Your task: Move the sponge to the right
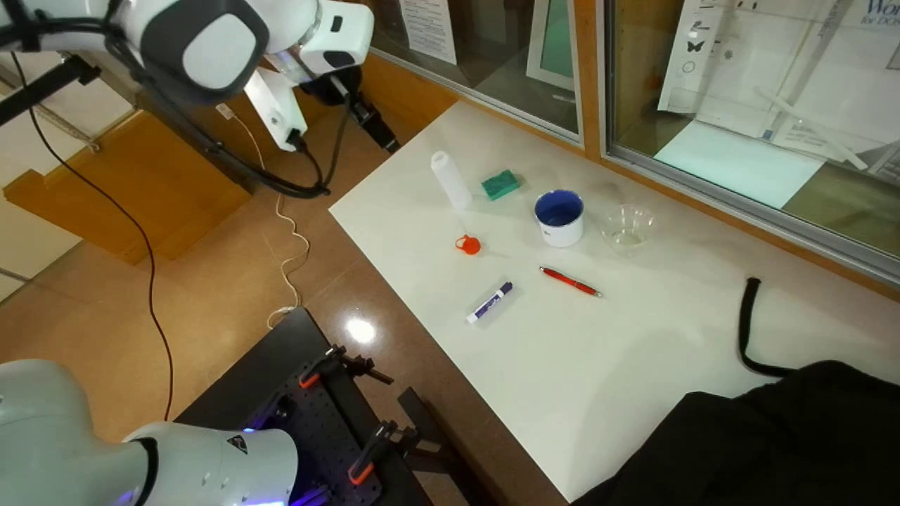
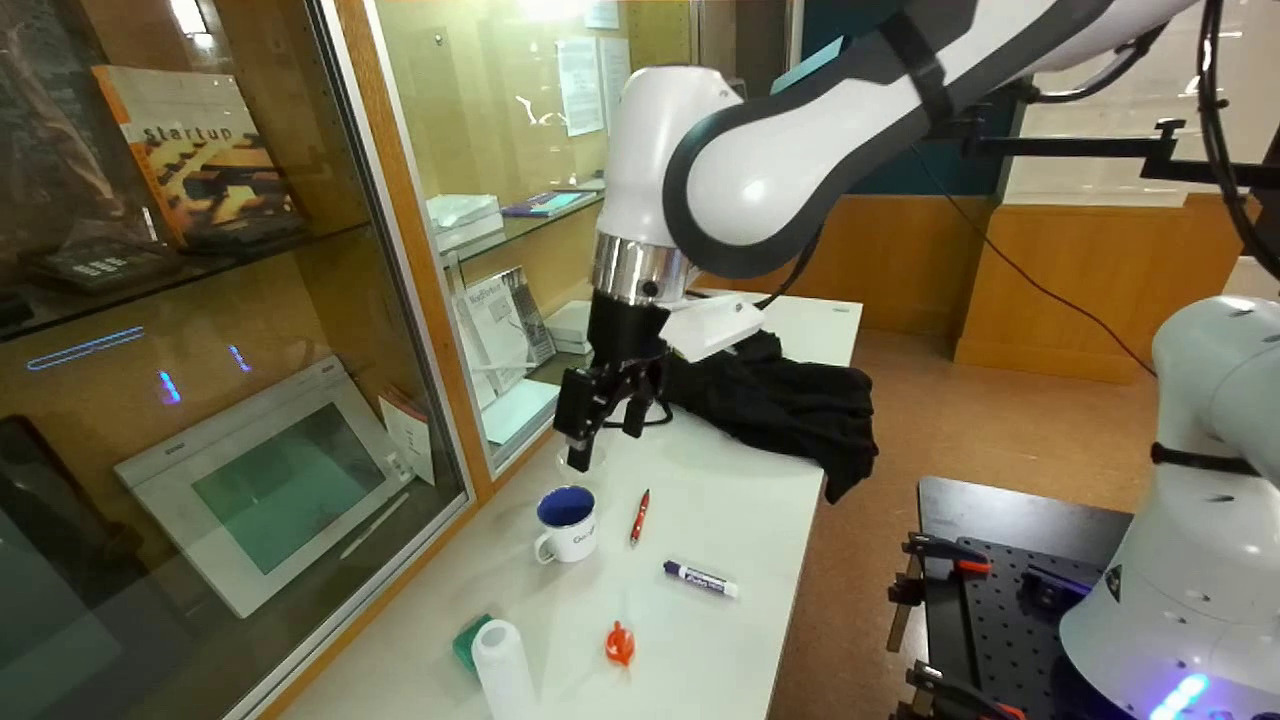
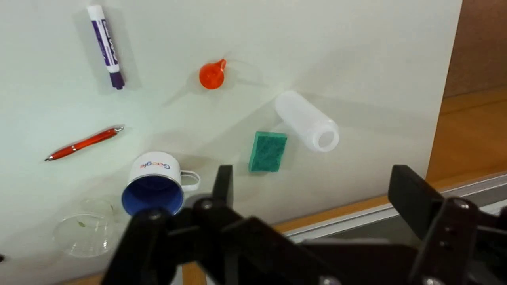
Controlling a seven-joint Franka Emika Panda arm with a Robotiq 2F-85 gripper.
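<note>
The sponge [image 3: 268, 152] is a small flat teal-green block lying on the white table. In an exterior view it lies between the white bottle and the blue-lined mug [image 1: 500, 184]. In an exterior view the bottle partly hides the sponge [image 2: 470, 642]. My gripper [image 3: 313, 167] is open and empty; its two black fingers stand wide apart in the wrist view. The gripper is above the table and apart from the sponge, which shows beyond the fingertips, nearer the left finger. The gripper also shows in both exterior views, high over the table [image 2: 606, 445] [image 1: 391, 144].
A white bottle [image 3: 307, 122] stands close beside the sponge. A white mug with blue inside [image 3: 152, 194], a clear bowl [image 3: 85, 233], an orange piece [image 3: 212, 75], a red pen [image 3: 85, 143] and a marker [image 3: 106, 47] are near. Black cloth [image 1: 773, 436] and a glass cabinet [image 1: 745, 147] border the table.
</note>
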